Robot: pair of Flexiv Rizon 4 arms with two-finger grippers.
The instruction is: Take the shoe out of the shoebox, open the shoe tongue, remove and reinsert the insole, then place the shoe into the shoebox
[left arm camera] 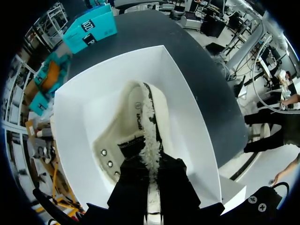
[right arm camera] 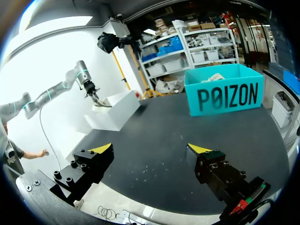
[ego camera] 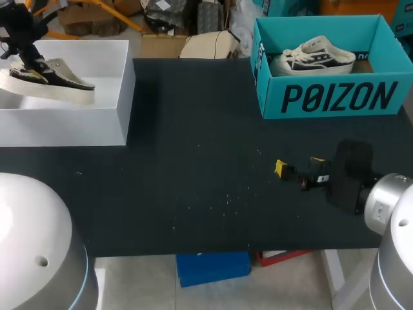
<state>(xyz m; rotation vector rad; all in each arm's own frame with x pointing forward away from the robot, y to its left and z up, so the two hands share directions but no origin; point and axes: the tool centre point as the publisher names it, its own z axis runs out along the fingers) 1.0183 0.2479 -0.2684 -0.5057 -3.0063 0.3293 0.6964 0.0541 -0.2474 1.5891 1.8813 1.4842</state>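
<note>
A cream shoe (ego camera: 51, 82) with dark trim and a fleecy lining (left arm camera: 149, 122) hangs over the open white shoebox (ego camera: 116, 97), toe pointing left. My left gripper (ego camera: 26, 59) is shut on the fleecy edge at the shoe's opening, and in the left wrist view (left arm camera: 151, 174) the black fingers pinch it from both sides. The box's white walls (left arm camera: 187, 108) surround the shoe below. My right gripper (ego camera: 300, 165) stands open above the dark table near its right front, far from the shoe, with nothing between its yellow tips (right arm camera: 150, 149).
A teal shoebox (ego camera: 329, 97) stands at the back right with a second white shoe with dark laces (ego camera: 313, 57) inside. The black tabletop (ego camera: 193, 168) lies between the two boxes. The white box (right arm camera: 115, 117) sits at the far left corner.
</note>
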